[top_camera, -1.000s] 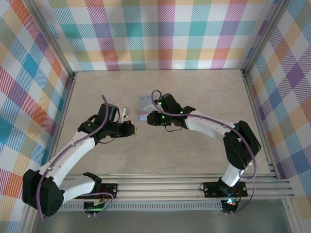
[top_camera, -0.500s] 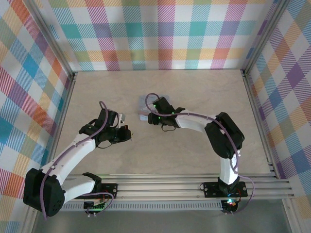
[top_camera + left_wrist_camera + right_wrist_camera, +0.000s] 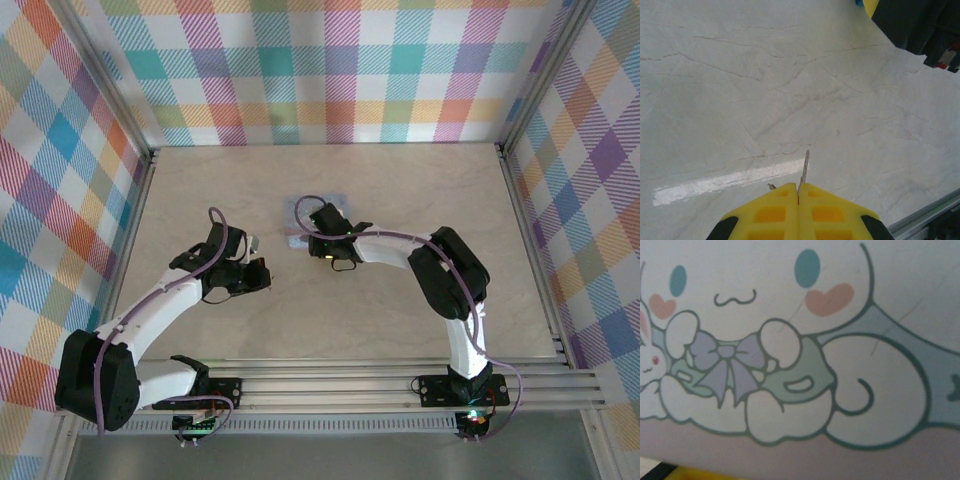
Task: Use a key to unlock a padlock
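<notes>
1. In the top view, the left claw [image 3: 264,273] sits low over the pale counter [image 3: 200,190], left of centre, with its tip turned toward the right arm.
2. In the left wrist view, its two yellow fingers [image 3: 770,212] are pressed flat against each other. They pinch the key [image 3: 804,168], whose thin metal blade sticks straight out ahead of the tips, above the veined counter and just right of a white streak [image 3: 715,182].
3. At the upper right of that view, the dark body of the right arm [image 3: 912,22] stands well apart from the key. A blue speck [image 3: 859,2] sits beside a bit of yellow at the frame's edge, too cut off for us to tell what it is.
4. From above, the right claw [image 3: 325,240] lies over the near right part of the pale blue tin [image 3: 300,207], which rests flat on the counter near the middle.
5. The right wrist view is very close to the tin's cartoon lid [image 3: 790,355], blurred, with a yellow strip [image 3: 705,474] along the bottom edge. We cannot tell how far this claw is open.
</notes>
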